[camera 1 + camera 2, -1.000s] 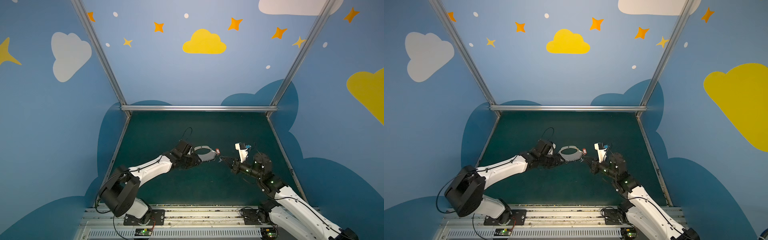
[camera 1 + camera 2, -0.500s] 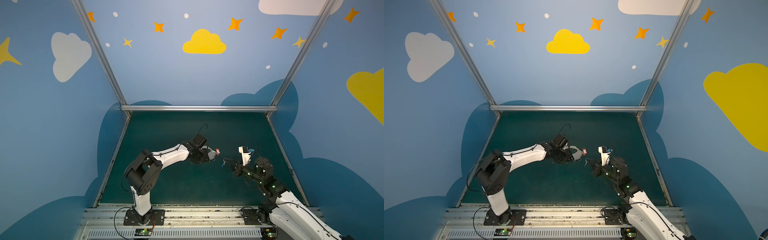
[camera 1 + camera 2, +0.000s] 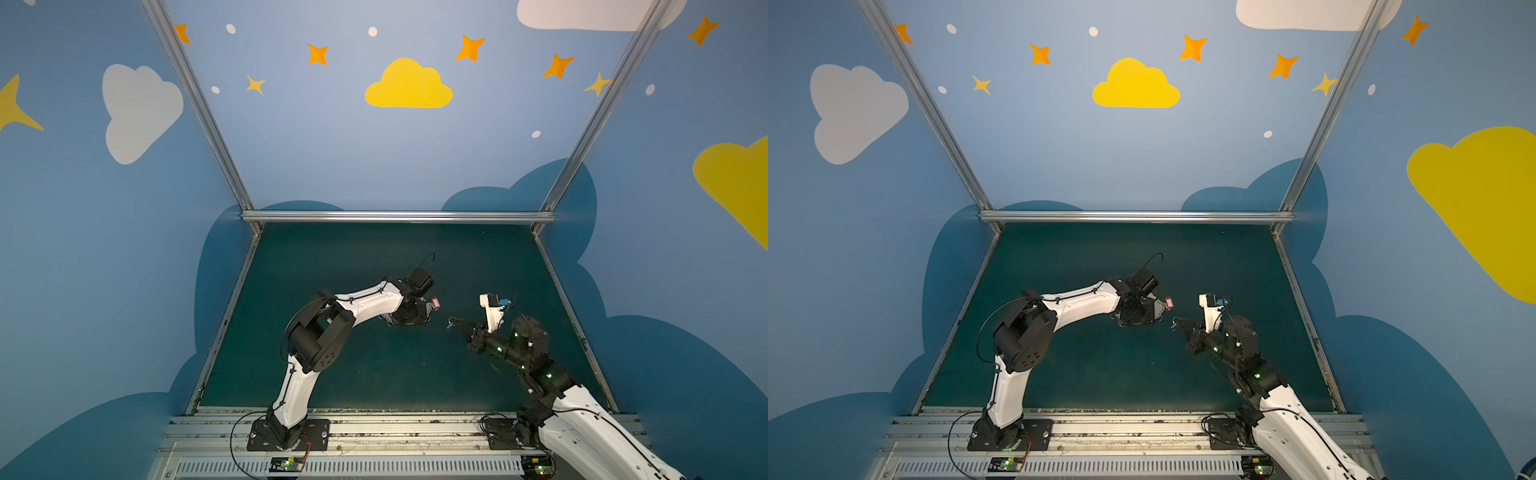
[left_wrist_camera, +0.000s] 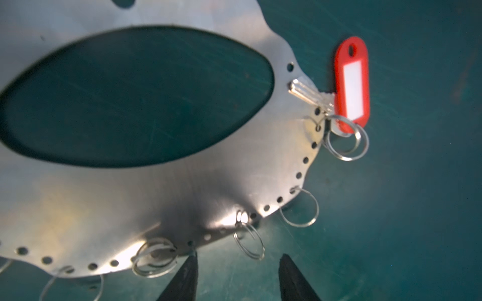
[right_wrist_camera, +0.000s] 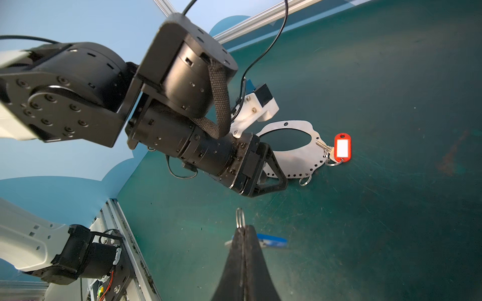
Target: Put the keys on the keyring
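Note:
The keyring (image 4: 182, 198), a flat grey oval plate with a big central hole, lies on the green mat; it also shows in the right wrist view (image 5: 297, 159). The key with the red tag (image 4: 352, 86) rests at the plate's edge, its split ring seemingly hooked in an edge hole. My left gripper (image 4: 238, 260) points down at the plate's rim, open, nothing between its fingers (image 4: 187, 276). My right gripper (image 5: 243, 228) is shut on the split ring (image 5: 240, 217) of the key with the blue tag (image 5: 272, 240), held above the mat right of the plate. Both top views show the red tag (image 3: 435, 304) (image 3: 1168, 303).
Several loose wire rings (image 4: 300, 208) hang off the plate's edge. The left arm's elbow (image 3: 320, 336) stands high over the mat's front left. Aluminium rails (image 3: 395, 216) border the mat; the arm bases sit on the front rail (image 3: 374, 419).
The left arm has folded upright and its gripper turned down over the keyring, which earlier stuck out from its jaws. The right gripper drew back slightly toward the front with the blue-tagged key.

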{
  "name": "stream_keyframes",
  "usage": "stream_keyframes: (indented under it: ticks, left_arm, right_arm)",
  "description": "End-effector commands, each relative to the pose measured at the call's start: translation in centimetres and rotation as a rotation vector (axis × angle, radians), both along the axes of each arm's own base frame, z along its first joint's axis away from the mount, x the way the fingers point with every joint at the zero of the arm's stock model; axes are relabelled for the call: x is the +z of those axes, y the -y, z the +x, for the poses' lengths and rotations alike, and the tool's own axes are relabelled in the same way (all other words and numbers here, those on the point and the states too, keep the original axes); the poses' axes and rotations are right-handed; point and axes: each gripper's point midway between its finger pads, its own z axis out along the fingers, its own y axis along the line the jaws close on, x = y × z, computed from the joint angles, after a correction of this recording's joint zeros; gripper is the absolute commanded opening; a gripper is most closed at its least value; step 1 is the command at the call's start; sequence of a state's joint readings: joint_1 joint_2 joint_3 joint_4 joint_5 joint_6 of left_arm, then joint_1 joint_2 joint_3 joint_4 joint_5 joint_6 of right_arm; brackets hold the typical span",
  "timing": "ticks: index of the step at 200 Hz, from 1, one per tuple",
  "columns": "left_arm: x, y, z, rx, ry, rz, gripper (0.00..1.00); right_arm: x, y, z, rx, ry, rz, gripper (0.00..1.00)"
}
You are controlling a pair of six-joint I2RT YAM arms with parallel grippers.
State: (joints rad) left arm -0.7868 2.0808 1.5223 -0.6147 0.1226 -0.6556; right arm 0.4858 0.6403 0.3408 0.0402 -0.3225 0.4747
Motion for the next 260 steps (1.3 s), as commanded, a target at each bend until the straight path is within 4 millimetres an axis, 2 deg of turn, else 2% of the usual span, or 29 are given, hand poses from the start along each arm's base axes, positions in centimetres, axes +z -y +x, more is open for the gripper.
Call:
stream_keyframes:
  ticks: [1, 52, 95, 119, 175, 211, 260]
  left_arm:
    - [-0.3, -1.5, 0.4, 0.002, 0.013, 0.094, 0.46]
    - [-0.2, -1.9, 0.7, 0.012, 0.025, 0.101, 0.28]
    - [0.4, -1.5, 0.8, 0.009, 0.035, 0.049, 0.11]
    - [0.7, -1.1, 0.9, 0.0, 0.039, 0.017, 0.04]
    - [2.7, -0.4, 1.2, 0.02, 0.007, -0.143, 0.04]
    - [4.2, -0.6, 1.2, 0.053, -0.02, -0.244, 0.04]
    - [6.0, -1.0, 0.7, 0.054, -0.016, -0.315, 0.04]
  right_arm:
    - [-0.5, 0.2, -0.1, -0.007, -0.015, 0.008, 0.0]
    - [-0.6, 0.2, -0.2, -0.008, -0.022, 0.019, 0.0]
    - [-0.6, -0.1, -0.2, 0.002, -0.027, 0.026, 0.0]
    - [-0.9, -0.2, -0.2, 0.009, -0.039, 0.025, 0.0]
    - [-3.4, -0.4, 0.1, 0.015, -0.097, -0.029, 0.0]
    - [-4.7, -1.5, 0.5, 0.072, -0.108, -0.072, 0.0]
    - [-6.0, -2.9, 2.1, 0.097, -0.088, -0.079, 0.0]
